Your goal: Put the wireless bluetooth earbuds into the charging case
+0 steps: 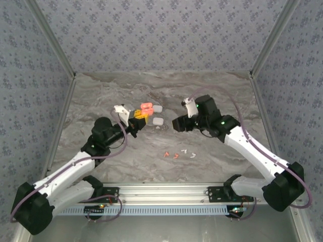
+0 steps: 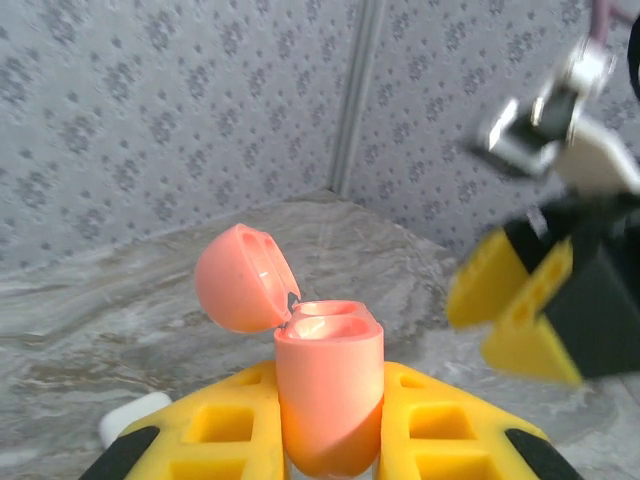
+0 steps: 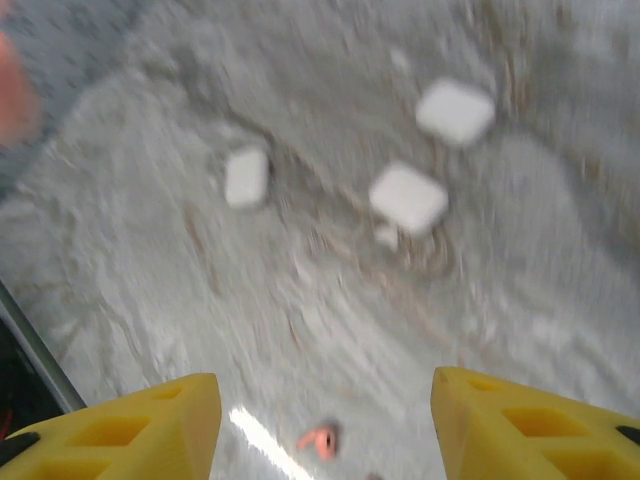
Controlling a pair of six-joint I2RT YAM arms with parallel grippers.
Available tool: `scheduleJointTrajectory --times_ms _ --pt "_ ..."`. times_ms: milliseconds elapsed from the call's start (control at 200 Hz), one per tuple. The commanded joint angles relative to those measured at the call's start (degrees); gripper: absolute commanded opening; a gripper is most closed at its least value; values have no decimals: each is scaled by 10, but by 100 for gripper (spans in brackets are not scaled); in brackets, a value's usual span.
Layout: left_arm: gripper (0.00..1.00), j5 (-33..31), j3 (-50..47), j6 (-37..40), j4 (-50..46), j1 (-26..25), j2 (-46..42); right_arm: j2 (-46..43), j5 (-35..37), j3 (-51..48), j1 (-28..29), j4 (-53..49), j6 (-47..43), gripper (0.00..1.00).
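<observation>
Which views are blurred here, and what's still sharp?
Right wrist: motion blur all over, the white cases smeared, a glare streak low down. Left wrist: pink case crisp, right gripper behind it blurred. Top external: sharp, evenly lit.

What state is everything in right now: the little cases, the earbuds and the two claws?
pink case: lid flipped open, both wells look empty, held off the table.
left claw: shut on the pink case.
right claw: open, holding nothing.
white cases: lying on the table, look closed.
earbuds: loose on the table, orange and white ones close together.
</observation>
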Motion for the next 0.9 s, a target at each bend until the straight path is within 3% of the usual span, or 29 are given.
scheduleJointTrajectory --times_ms 0,220,610,899 --pt "0 -41 -3 23 -3 -3 -22 18 60 -31 21 -62 91 57" --pt "0 -43 0 26 -3 -3 -20 90 50 -65 60 -77 146 55" --pt "0 -42 8 24 -10 -3 -12 184 15 -65 75 -76 128 44" --pt "0 -42 8 24 -14 -3 -12 231 8 -56 89 -69 127 42"
